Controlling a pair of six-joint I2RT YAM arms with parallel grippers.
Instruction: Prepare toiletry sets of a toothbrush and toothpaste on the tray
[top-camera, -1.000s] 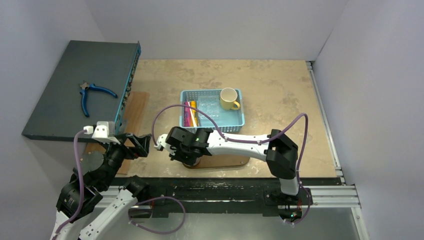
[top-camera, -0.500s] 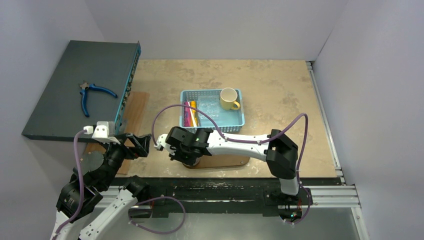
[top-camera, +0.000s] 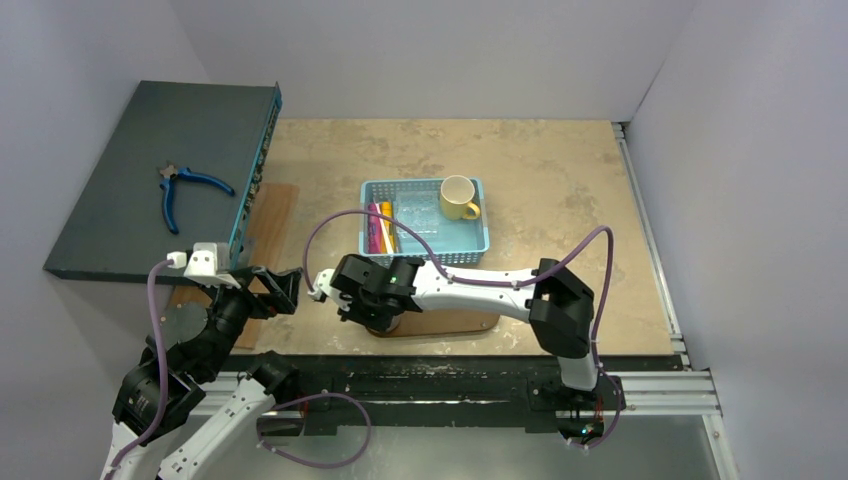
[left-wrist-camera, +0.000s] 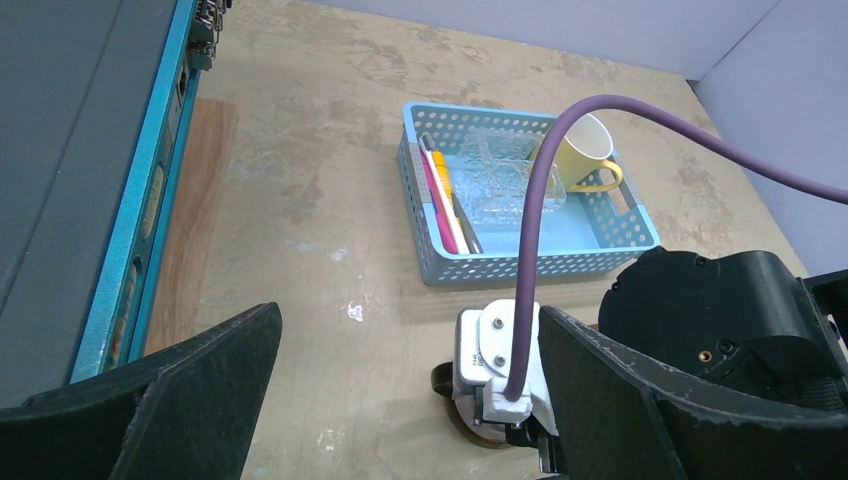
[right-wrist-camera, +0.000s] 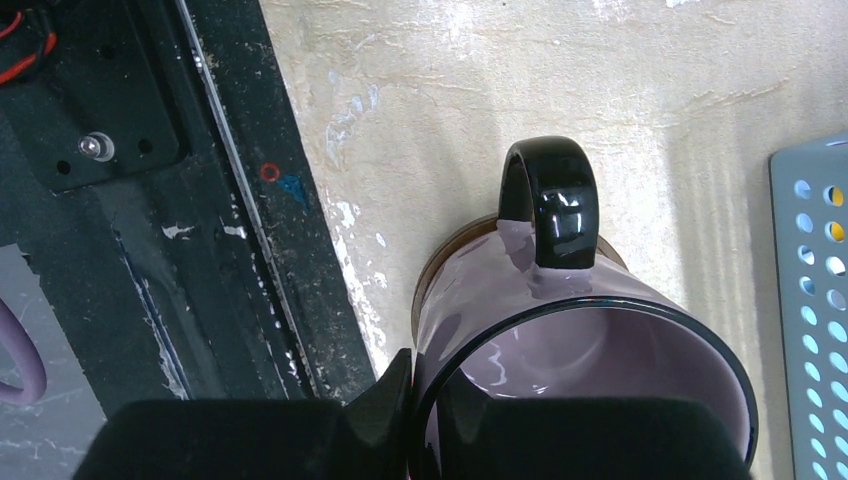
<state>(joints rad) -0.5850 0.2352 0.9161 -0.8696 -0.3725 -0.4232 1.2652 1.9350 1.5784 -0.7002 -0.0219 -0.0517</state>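
**Right gripper clamped on a mug in front of the blue basket**

The right gripper (right-wrist-camera: 425, 400) is closed on the black rim of a lilac mug (right-wrist-camera: 560, 310), one finger outside the wall. The mug stands on the left end of the tray (top-camera: 455, 322), which lies on the surface (top-camera: 560, 180) just in front of the blue basket (left-wrist-camera: 520, 265).

Inside the basket, along its left wall, lie the pink and yellow toothpaste tubes (left-wrist-camera: 438, 212), with the slim pale toothbrush (left-wrist-camera: 426, 148) alongside them. A yellow mug (left-wrist-camera: 585, 160) stands in the basket's far right corner.

The left gripper (left-wrist-camera: 400, 400) hangs left of the basket, spread wide with nothing between its fingers.
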